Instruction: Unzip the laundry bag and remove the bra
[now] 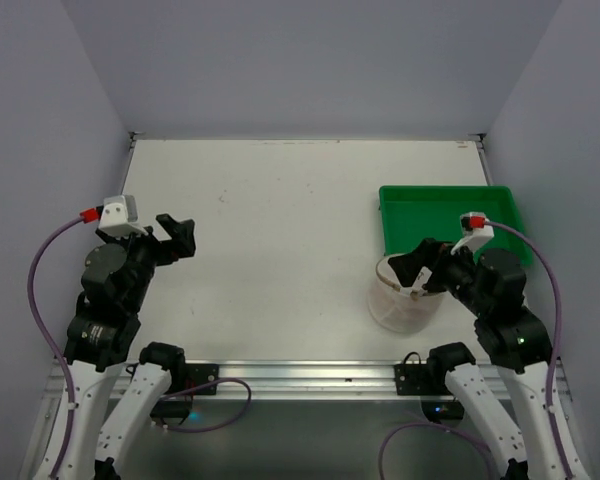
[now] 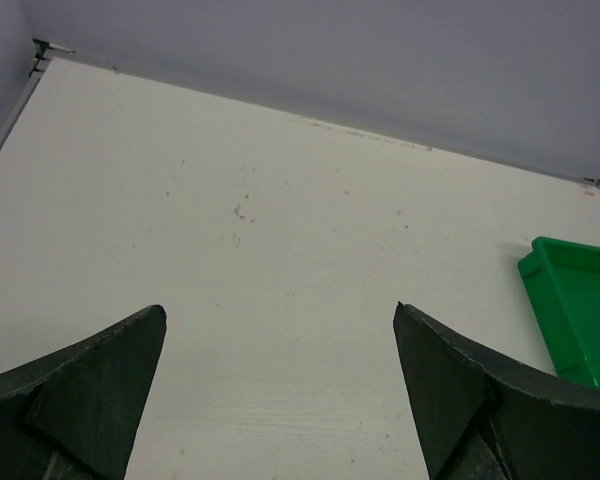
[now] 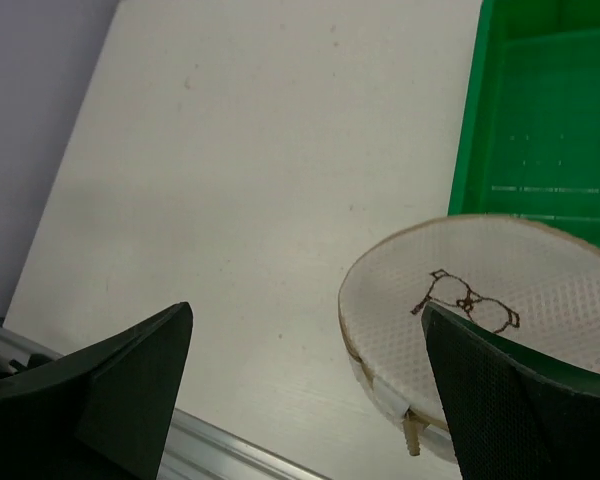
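Note:
The laundry bag (image 1: 395,300) is a round pouch of translucent white mesh standing near the table's front right, just in front of the green tray. In the right wrist view the laundry bag (image 3: 450,290) shows its flat face with a small black bra sketch, a beige zip rim and a beige zip pull (image 3: 413,437) hanging at its near edge. The bra itself is hidden. My right gripper (image 1: 418,267) (image 3: 306,307) hovers open above the bag's left part, holding nothing. My left gripper (image 1: 179,235) (image 2: 280,306) is open over bare table at the left.
A green rectangular tray (image 1: 450,215) (image 3: 550,100) (image 2: 580,310) sits right behind the bag. The white table (image 1: 280,220) is walled at the back and both sides. A metal rail (image 1: 310,372) runs along the near edge.

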